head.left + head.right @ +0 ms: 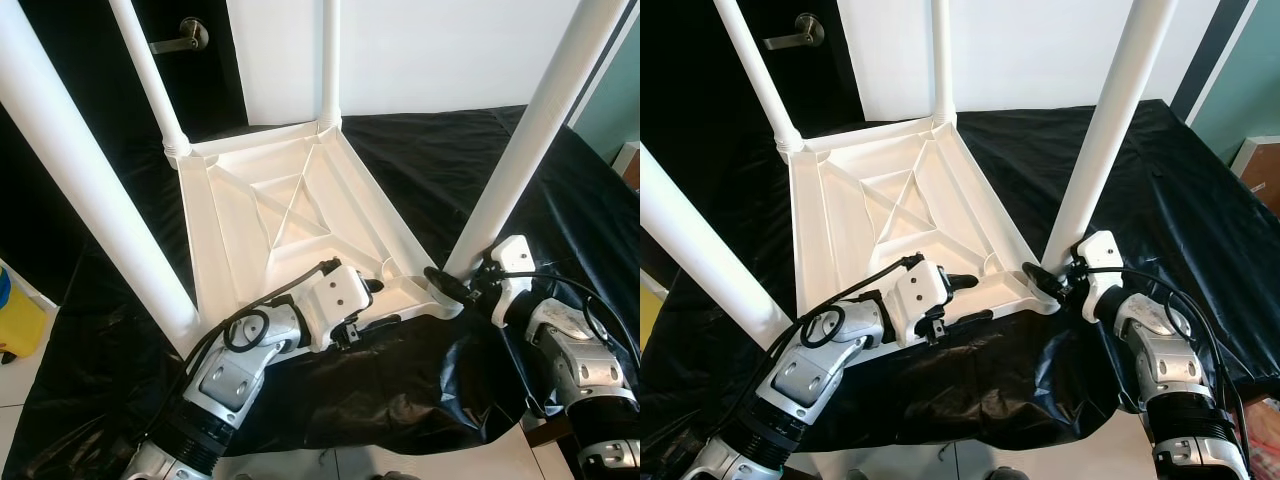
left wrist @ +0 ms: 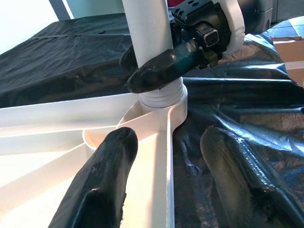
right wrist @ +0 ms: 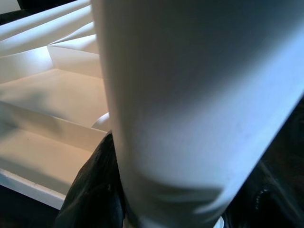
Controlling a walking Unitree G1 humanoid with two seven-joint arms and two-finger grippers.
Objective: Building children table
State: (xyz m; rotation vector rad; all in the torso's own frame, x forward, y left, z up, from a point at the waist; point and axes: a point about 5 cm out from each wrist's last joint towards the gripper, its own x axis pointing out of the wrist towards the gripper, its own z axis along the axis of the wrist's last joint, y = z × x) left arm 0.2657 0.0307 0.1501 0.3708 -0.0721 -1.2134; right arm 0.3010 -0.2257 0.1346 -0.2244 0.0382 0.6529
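A white children's table (image 1: 290,215) lies upside down on a black sheet, its four white legs pointing up. My right gripper (image 1: 455,280) is shut on the base of the near right leg (image 1: 530,130), just above its socket; its black finger (image 2: 161,69) wraps the leg (image 2: 147,28) in the left wrist view, and the leg (image 3: 199,95) stands between its fingers in the right wrist view. My left gripper (image 1: 372,305) is open astride the table's near rim (image 2: 167,166), one finger (image 2: 102,185) inside the tabletop and the other over the sheet.
The black sheet (image 1: 450,170) covers the work table around the children's table, bunched at the near edge. A dark door with a metal handle (image 1: 185,38) is behind on the left. A yellow object (image 1: 18,320) sits at the far left.
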